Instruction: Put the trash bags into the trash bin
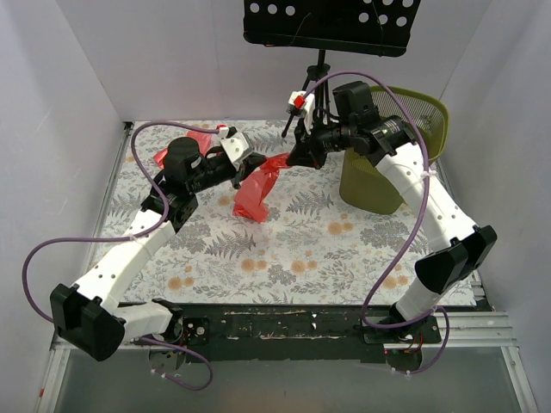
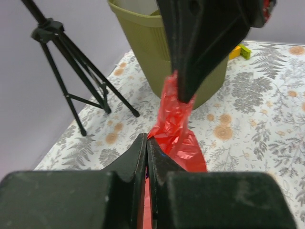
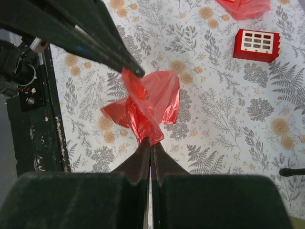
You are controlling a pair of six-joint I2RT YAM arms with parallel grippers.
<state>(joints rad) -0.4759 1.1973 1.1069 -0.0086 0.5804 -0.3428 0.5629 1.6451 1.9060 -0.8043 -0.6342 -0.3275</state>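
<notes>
One red trash bag (image 1: 256,194) hangs above the table, pinched by both grippers. My left gripper (image 1: 251,163) is shut on its left end, with red film showing between the closed fingers in the left wrist view (image 2: 146,138). My right gripper (image 1: 298,157) is shut on the bag's other end (image 3: 151,142). The bag (image 3: 147,102) is twisted between the two. A second red bag (image 1: 198,140) lies on the table behind the left arm and shows in the right wrist view (image 3: 243,7). The olive-green trash bin (image 1: 386,163) stands at the right, under the right arm.
A small red box with white buttons (image 3: 255,45) lies near the second bag. A black tripod stand (image 2: 71,71) stands at the back beside the bin (image 2: 143,43). Small yellow and green blocks (image 2: 238,50) lie past the bin. White walls close in the table.
</notes>
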